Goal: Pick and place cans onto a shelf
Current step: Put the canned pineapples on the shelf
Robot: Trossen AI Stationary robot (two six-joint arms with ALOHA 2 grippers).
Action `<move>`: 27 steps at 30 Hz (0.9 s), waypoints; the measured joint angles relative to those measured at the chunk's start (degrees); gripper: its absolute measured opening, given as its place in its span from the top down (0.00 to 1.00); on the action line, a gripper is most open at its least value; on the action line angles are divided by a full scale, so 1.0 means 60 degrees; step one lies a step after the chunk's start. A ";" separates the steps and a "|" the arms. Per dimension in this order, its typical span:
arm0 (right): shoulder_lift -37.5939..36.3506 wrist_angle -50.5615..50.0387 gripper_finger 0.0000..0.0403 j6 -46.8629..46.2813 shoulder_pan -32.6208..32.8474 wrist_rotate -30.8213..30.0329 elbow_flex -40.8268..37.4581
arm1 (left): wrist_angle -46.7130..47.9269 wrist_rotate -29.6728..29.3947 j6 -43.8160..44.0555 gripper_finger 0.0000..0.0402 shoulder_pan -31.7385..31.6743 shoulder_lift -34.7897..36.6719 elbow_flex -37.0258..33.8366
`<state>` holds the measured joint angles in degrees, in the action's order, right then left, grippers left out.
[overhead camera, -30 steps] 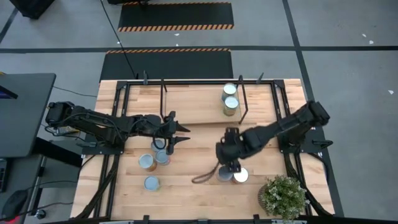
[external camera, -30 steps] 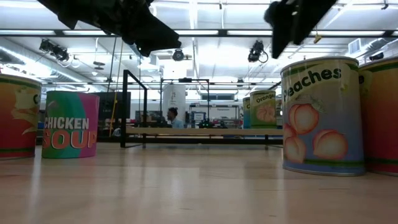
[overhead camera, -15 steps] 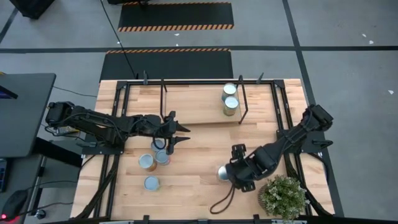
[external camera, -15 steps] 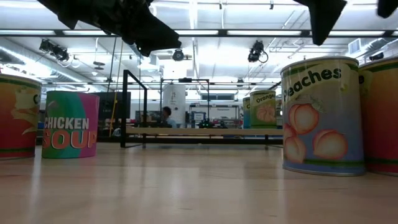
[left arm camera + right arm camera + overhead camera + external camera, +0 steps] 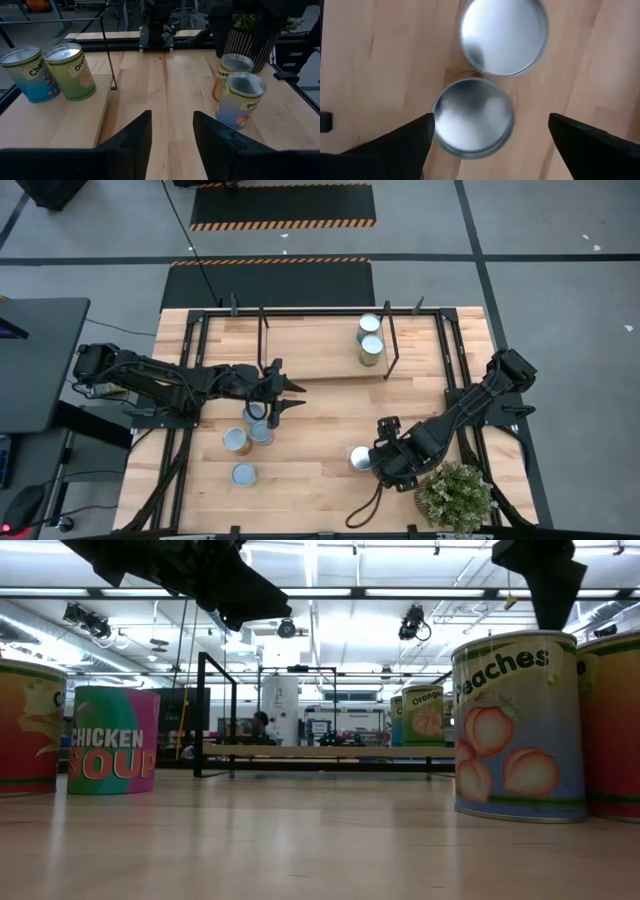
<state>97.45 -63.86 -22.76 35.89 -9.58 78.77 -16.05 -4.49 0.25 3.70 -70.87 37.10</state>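
Two small cylindrical metal cans with round silver tops stand touching each other on the wooden tabletop point(image 5: 320, 480), near its front right, close to the green potted plant point(image 5: 455, 495). The right wrist view looks straight down on them: the nearer can point(image 5: 473, 117) sits between the two dark fingers, and the second can point(image 5: 503, 36) stands just beyond it. In the low view the peach-labelled can point(image 5: 518, 725) stands upright.

The right gripper point(image 5: 490, 137) hovers above this pair with its fingers spread wide on either side of the nearer can, holding nothing. In the high view it covers most of the pair, leaving one silver top point(image 5: 359, 457) showing.

Two more cans, one with a silver top point(image 5: 369, 326) and one with a gold-tinted top point(image 5: 371, 348), already stand on the low light-wood shelf point(image 5: 310, 345) with its thin black rod frame at the back of the table. Four others point(image 5: 243, 442) wait near the front left, below the left gripper point(image 5: 290, 395), which hangs over the table with its fingers apart and empty.

The risk lies in how tightly the pair stands. As the fingers descend, one could strike the neighbouring can's rim and tip it. A grasp off centre might also let the can slip.
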 joint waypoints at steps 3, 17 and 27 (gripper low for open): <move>0.0000 0.0129 0.01 0.0004 0.0199 -0.0108 -0.0085 | 0.0000 0.0000 0.0004 0.63 0.0000 0.0000 0.0000; 0.0011 0.0911 0.01 0.0875 0.0942 -0.0975 -0.0582 | 0.0011 -0.0004 0.0018 0.63 0.0000 0.0000 0.0000; 0.0011 0.1273 0.01 0.0790 0.0676 -0.0715 -0.1079 | 0.0011 -0.0002 0.0015 0.63 0.0000 0.0000 0.0000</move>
<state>97.51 -56.22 -18.02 39.94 -13.87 72.29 -15.99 -4.50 0.34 3.70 -70.87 37.10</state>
